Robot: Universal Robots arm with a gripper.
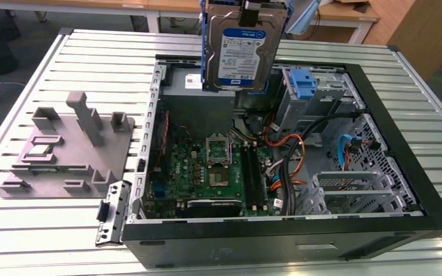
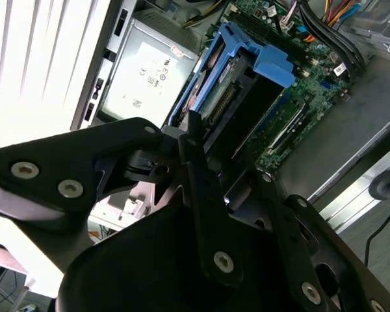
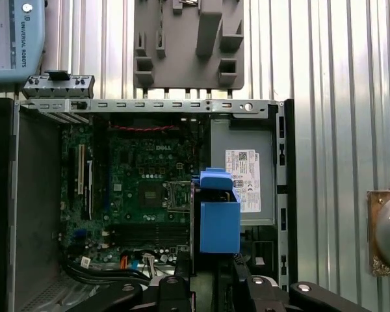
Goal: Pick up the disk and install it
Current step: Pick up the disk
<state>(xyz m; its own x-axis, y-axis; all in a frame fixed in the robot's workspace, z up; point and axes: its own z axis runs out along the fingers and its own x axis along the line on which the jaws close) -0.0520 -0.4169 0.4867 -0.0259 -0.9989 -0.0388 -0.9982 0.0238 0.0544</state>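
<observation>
In the exterior view the disk [image 1: 243, 54] hangs upright above the back of the open computer case [image 1: 282, 241]. Its blue-and-white label faces the camera and blue rails run down both its edges. My gripper [image 1: 246, 12] is shut on its upper end. In the first wrist view, looking down, the disk's blue edge [image 3: 219, 221] sits between my gripper's black fingers [image 3: 211, 281], over the case beside the motherboard [image 3: 143, 182]. The second wrist view shows the disk [image 2: 231, 97] in its blue frame just past my gripper [image 2: 224, 153].
A grey power-supply box [image 3: 244, 175] with a white sticker lies in the case next to the disk. A blue latch [image 1: 304, 85] stands on the drive bay at the exterior view's right. A grey fixture [image 1: 64, 146] rests on the slatted table [image 1: 44, 230]. Cables [image 1: 313, 144] cross the case.
</observation>
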